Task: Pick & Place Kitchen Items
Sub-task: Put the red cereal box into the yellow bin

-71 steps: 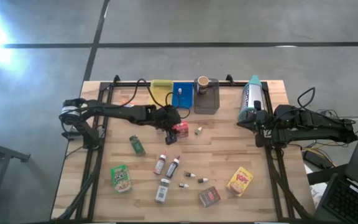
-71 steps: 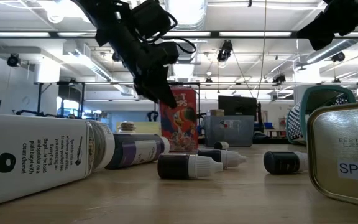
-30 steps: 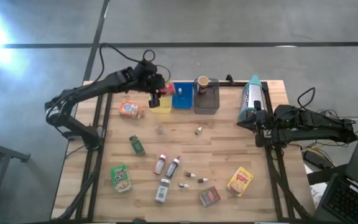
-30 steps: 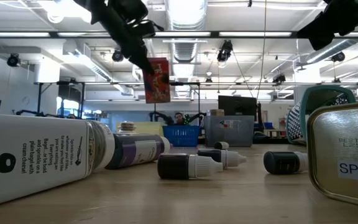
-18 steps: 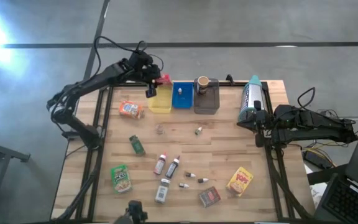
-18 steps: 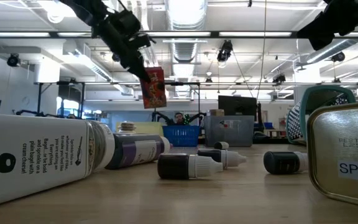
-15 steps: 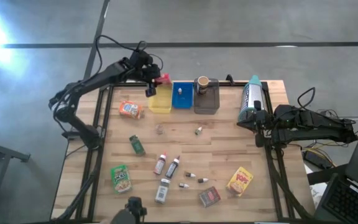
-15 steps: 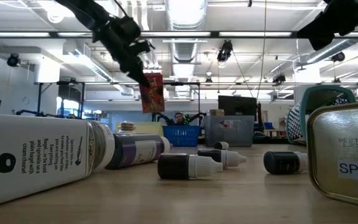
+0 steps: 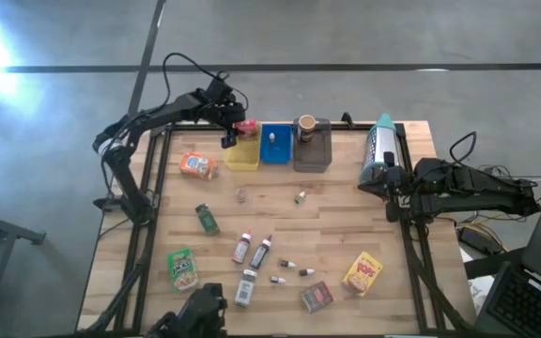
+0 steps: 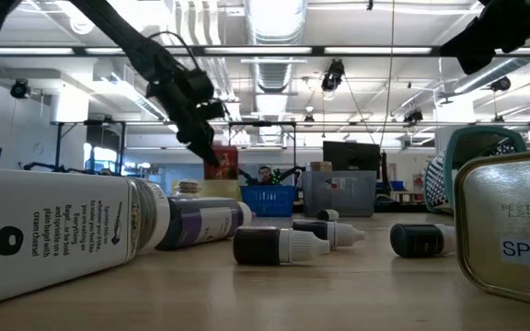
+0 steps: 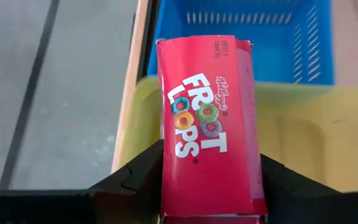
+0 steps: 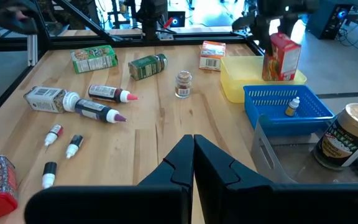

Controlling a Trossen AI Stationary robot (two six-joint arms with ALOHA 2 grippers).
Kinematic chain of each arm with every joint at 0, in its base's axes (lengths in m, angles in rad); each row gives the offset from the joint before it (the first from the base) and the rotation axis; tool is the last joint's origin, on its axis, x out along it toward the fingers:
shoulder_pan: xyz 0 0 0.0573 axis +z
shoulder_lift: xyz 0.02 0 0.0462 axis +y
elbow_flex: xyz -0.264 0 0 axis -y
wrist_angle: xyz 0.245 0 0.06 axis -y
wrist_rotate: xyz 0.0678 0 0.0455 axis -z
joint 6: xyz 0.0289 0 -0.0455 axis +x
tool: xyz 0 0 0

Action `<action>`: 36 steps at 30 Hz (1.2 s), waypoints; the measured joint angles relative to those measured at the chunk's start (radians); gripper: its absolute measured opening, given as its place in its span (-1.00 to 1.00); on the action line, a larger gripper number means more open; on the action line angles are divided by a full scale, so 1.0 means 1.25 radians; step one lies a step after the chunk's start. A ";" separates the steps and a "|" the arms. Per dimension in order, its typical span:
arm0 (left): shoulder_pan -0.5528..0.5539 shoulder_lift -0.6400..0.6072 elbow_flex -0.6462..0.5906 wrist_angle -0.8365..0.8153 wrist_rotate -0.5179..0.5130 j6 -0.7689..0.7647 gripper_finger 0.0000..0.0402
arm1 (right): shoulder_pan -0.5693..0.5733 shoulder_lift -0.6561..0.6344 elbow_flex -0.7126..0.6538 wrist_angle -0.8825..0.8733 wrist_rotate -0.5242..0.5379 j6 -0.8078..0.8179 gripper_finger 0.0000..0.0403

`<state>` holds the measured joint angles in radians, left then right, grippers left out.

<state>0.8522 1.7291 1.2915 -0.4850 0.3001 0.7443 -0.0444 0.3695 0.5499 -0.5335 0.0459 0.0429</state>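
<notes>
Since a second earlier we saw the left gripper (image 9: 237,131) carry the red Froot Loops box (image 11: 209,121) down from above the trays; it sat low over the yellow tray (image 9: 243,155), box upright, clamped between both fingers (image 11: 135,180). Whether the box touched the tray floor, we couldn't tell. Right gripper (image 12: 193,155) was fully closed, holding nothing, parked at the right table edge beside the teal-topped grater (image 9: 380,148). Surface was a light wood-plank table (image 9: 336,216) with a black frame, grey concrete floor around it; low view showed an open lab with ceiling lights, racks and monitors, plus a person (image 10: 264,174) far behind the table. We counted three trays along the far edge: yellow, blue tray (image 9: 275,145) with one small vial in it, grey tray (image 9: 314,155) with a brown-lidded jar (image 9: 305,125). Readable text: "Froot Loops" on the held box, "SPIC…" on the tin (image 10: 513,234) nearest the low camera, "POPS" on the yellow box (image 9: 363,273). Loose on the table: two slim dark bottles (image 9: 253,249), four tiny vials (image 9: 294,270), one orange box (image 9: 196,165), one green pouch (image 9: 183,268), one green jar (image 9: 208,220).
</notes>
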 joint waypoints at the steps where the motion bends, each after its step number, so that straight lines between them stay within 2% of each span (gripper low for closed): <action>1: 0.003 0.010 0.000 -0.001 0.000 0.003 -0.11 | 0.000 0.000 0.000 0.000 0.000 0.000 -0.96; 9: 0.021 0.058 0.002 0.015 0.005 0.005 -0.11 | 0.000 0.000 0.000 0.000 0.000 0.000 -0.96; 30: 0.028 0.052 0.001 0.045 -0.005 -0.034 -0.10 | 0.000 0.000 0.000 0.000 0.000 0.000 -0.96; 36: 0.028 0.051 0.003 0.047 -0.015 -0.045 0.07 | 0.000 0.000 0.000 0.000 0.000 0.000 -0.96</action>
<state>0.8867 1.7924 1.2953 -0.4267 0.2809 0.6884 -0.0444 0.3695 0.5499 -0.5335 0.0460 0.0429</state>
